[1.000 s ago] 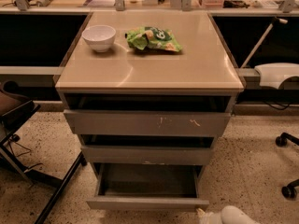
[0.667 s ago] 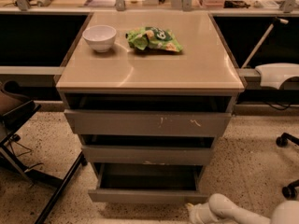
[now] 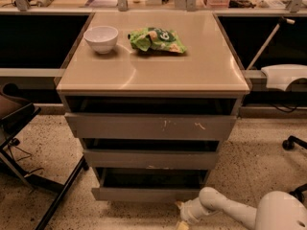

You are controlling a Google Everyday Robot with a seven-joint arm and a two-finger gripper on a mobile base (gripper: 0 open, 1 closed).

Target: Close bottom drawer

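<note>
Camera view looks down on a beige-topped drawer cabinet [image 3: 153, 73], which is set on a speckled floor [image 3: 259, 162]. Three grey handle-less drawers are stacked in its front, and a dark opening is shown above each face. The bottom drawer [image 3: 146, 194], the narrowest of the three with a plain face, is found lowest and nearest the floor, and it is partly pulled out. Above it sits the middle drawer [image 3: 148, 159], marked with a small pale chip. Over that is the widest top drawer [image 3: 151, 126], marked with pale scratches. On the cabinet top a white bowl [image 3: 101, 38] is placed at the back left, and a green snack bag [image 3: 156, 40] lies just beside it to the right. A white robot arm [image 3: 230, 210] is extended from the lower right corner. Its gripper [image 3: 183, 219] is held low at the bottom edge, just below the right half of the bottom drawer's face. The gripper is spread, but whether the face is touched cannot be told. A dark chair frame [image 3: 57, 195] is seen at the left.
</note>
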